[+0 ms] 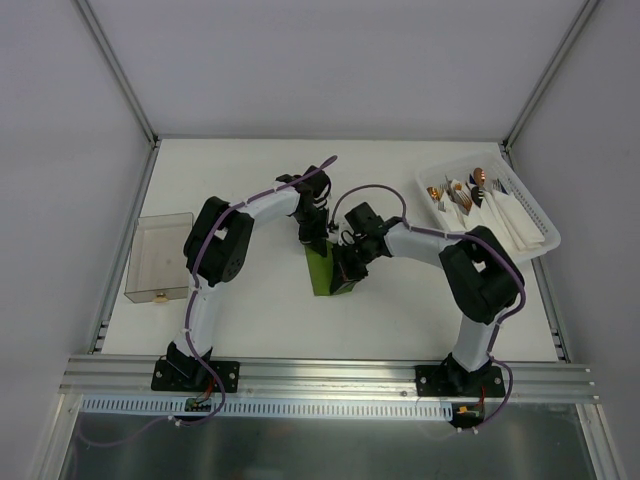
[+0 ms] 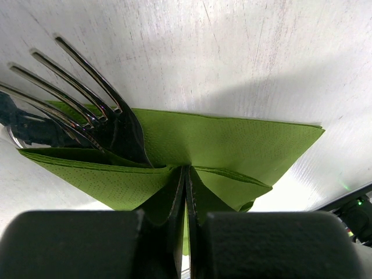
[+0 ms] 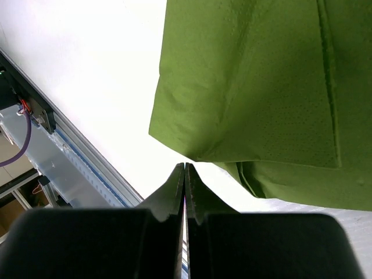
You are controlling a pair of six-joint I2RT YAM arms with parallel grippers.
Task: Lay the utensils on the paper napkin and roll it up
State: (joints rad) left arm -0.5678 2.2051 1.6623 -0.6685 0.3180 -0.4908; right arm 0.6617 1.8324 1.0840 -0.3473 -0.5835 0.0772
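The olive-green paper napkin (image 1: 324, 275) lies folded over at the middle of the table. In the left wrist view the napkin (image 2: 232, 142) wraps the utensils (image 2: 99, 116); silvery fork tines stick out of its left end. My left gripper (image 1: 312, 240) is at the napkin's far end, and its jaws (image 2: 186, 170) are shut on a pinched fold of the napkin. My right gripper (image 1: 348, 268) is at the napkin's right side. Its jaws (image 3: 185, 167) are shut with nothing between them, the tips just at the edge of the napkin (image 3: 261, 87).
A white basket (image 1: 538, 232) at the back right holds copper-tipped cutlery with white napkins (image 1: 470, 190). A clear plastic box (image 1: 160, 258) stands at the left. An aluminium rail (image 1: 330, 375) runs along the near edge.
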